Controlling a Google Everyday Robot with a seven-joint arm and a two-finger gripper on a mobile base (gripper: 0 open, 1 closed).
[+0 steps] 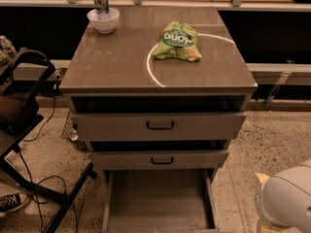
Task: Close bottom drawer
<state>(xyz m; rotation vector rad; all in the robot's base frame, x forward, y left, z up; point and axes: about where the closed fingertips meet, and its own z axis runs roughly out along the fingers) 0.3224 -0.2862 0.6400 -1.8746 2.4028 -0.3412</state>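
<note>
The bottom drawer [158,200] is pulled far out of the cabinet, showing its flat bare grey interior. Its front panel and handle are cut off by the lower edge of the view. Above it the middle drawer [160,159] and the top drawer [160,125] each stand slightly open and have dark bar handles. My gripper [264,201] is at the bottom right corner, low beside the drawer's right side and apart from it. It is mostly hidden behind the white rounded arm housing [289,198].
On the cabinet top [121,67] lie a green snack bag [177,41] and a white bowl [103,19] with a can in it. A black chair frame [24,110] and cables stand on the speckled floor at left. A counter runs along the back.
</note>
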